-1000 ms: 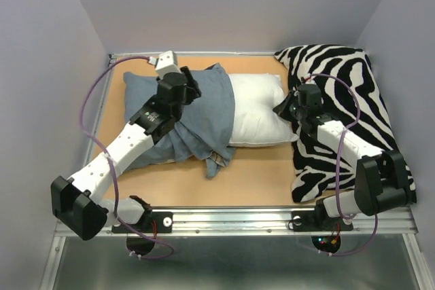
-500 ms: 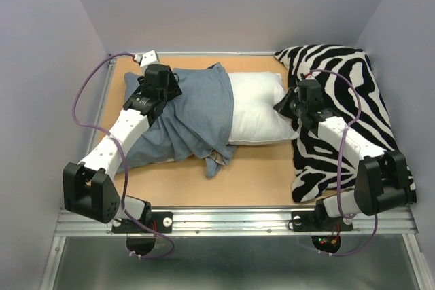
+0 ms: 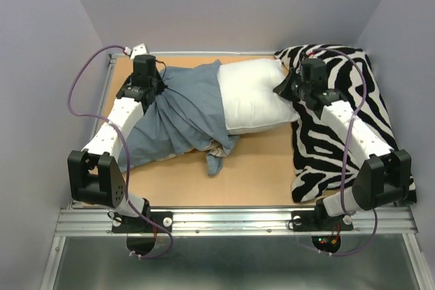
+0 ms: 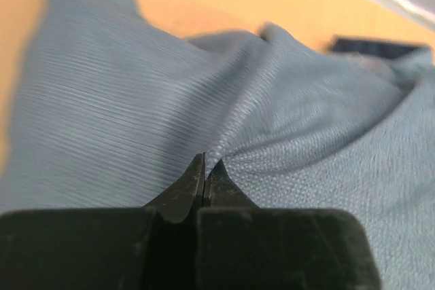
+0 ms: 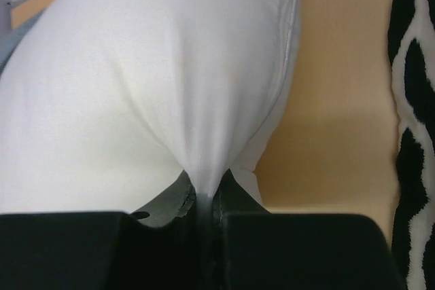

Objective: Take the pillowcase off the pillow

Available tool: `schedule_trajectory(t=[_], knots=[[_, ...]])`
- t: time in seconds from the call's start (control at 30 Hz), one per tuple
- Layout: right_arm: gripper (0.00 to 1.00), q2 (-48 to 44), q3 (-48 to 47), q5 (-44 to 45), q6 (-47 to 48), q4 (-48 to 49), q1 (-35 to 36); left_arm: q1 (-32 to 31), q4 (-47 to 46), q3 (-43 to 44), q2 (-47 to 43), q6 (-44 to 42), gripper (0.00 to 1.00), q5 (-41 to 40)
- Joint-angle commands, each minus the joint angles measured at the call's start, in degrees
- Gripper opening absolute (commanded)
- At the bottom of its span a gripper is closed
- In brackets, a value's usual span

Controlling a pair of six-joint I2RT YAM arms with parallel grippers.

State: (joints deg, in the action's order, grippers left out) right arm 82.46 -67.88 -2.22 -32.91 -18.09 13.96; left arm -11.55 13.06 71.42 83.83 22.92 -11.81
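The blue-grey pillowcase (image 3: pixel 183 110) covers the left half of the white pillow (image 3: pixel 248 96), whose right half is bare and held up off the table. My left gripper (image 3: pixel 147 85) sits at the pillowcase's far left end. In the left wrist view its jaws (image 4: pixel 205 165) are shut, with the pillowcase (image 4: pixel 272 120) puckering into their tips. My right gripper (image 3: pixel 284 87) is at the pillow's right end. In the right wrist view it (image 5: pixel 204 185) is shut on a pinched fold of the pillow (image 5: pixel 136 79).
A black-and-white zebra-striped cushion (image 3: pixel 340 120) fills the table's right side, under the right arm. The orange tabletop (image 3: pixel 265 168) shows in front of the pillow. Grey walls close in at the left, back and right. A metal rail (image 3: pixel 238 219) runs along the near edge.
My left gripper moved toward the far left corner and shut on the pillowcase. The right gripper lifted the pillow's right end higher.
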Motion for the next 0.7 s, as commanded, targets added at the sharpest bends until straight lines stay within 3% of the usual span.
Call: schedule_trajectory(t=[0.0, 0.17, 0.43, 0.6, 0.67], knots=[[0.01, -0.81, -17.61, 6.33, 0.65, -4.13, -0.77, 8.37, -0.93, 6.35, 1.15, -2.0, 0.0, -8.47], [0.0, 2.18, -39.55, 8.19, 1.26, -15.21, -2.79, 15.23, -1.11, 9.18, 6.15, 1.51, 0.0, -14.28], [0.01, 9.12, -65.86, 8.81, 1.79, -28.13, -6.92, 19.98, -3.83, 5.84, 9.24, 4.32, 0.0, -22.28], [0.01, 8.08, -67.04, 9.16, 1.97, -29.29, -8.5, 21.92, -4.53, 4.96, 11.43, 4.86, 0.0, -24.4], [0.01, 7.72, -65.12, 7.76, 1.71, -29.29, -8.51, 22.45, -4.01, 6.62, 12.23, 4.86, 0.0, -21.34]])
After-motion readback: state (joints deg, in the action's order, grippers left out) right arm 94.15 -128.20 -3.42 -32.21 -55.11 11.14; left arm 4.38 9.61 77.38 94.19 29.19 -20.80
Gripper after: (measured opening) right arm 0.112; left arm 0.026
